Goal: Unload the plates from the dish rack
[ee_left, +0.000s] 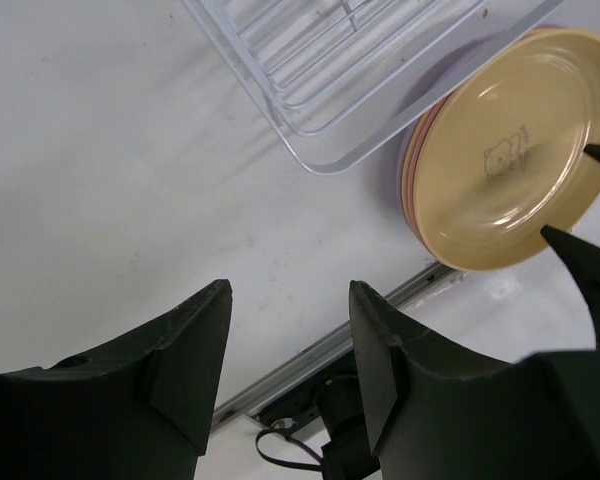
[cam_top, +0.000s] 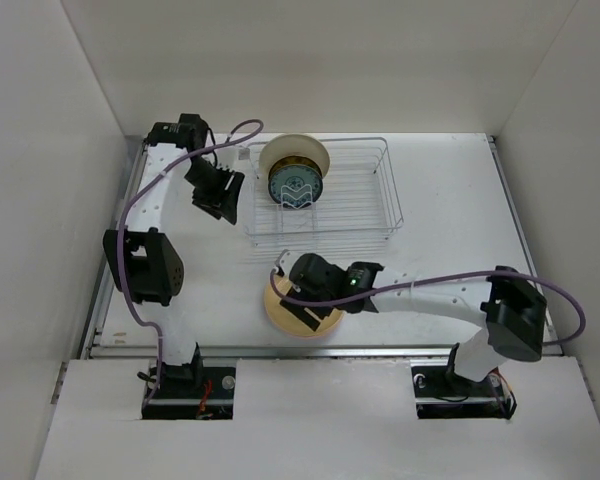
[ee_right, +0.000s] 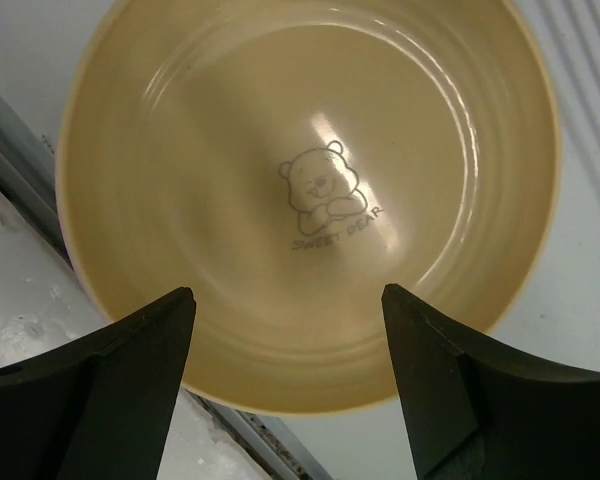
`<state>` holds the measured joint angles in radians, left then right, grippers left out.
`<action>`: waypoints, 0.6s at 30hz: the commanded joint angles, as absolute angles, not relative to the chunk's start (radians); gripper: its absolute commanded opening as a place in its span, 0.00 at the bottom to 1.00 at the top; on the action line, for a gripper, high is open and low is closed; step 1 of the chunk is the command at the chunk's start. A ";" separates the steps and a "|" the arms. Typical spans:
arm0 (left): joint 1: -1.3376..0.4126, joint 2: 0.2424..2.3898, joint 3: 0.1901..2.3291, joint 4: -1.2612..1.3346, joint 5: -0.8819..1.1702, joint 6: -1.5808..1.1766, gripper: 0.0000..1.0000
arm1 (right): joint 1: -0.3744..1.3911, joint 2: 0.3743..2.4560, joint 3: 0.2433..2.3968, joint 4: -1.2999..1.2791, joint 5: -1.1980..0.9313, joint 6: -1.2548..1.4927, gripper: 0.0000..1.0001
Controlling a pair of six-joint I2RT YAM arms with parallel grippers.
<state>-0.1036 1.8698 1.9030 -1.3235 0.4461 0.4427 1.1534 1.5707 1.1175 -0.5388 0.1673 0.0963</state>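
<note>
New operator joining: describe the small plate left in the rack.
On the table, find the wire dish rack, then its left end. Three plates stand there; yours is the smaller dark plate with a teal pattern, in front of the cream plate.

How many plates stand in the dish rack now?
3: a cream plate, a brown plate before it and a teal-patterned plate in front, at the left end of the dish rack. Another may hide between them.

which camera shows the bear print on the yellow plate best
Right wrist: the bear print sits mid-frame, large and sharp, lettering readable. Left wrist shows it small and faint. Top view: the right arm hides most of the yellow plate, no print visible.
</note>
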 commanded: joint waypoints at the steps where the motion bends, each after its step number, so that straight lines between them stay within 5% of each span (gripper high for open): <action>1: -0.068 1.842 1.895 -1.322 0.486 0.394 0.47 | 1.193 1.586 1.140 -0.474 0.241 0.087 0.82; 18: -0.058 1.793 1.848 -1.313 0.486 0.394 0.47 | 1.247 1.761 1.121 -0.423 0.417 0.181 0.82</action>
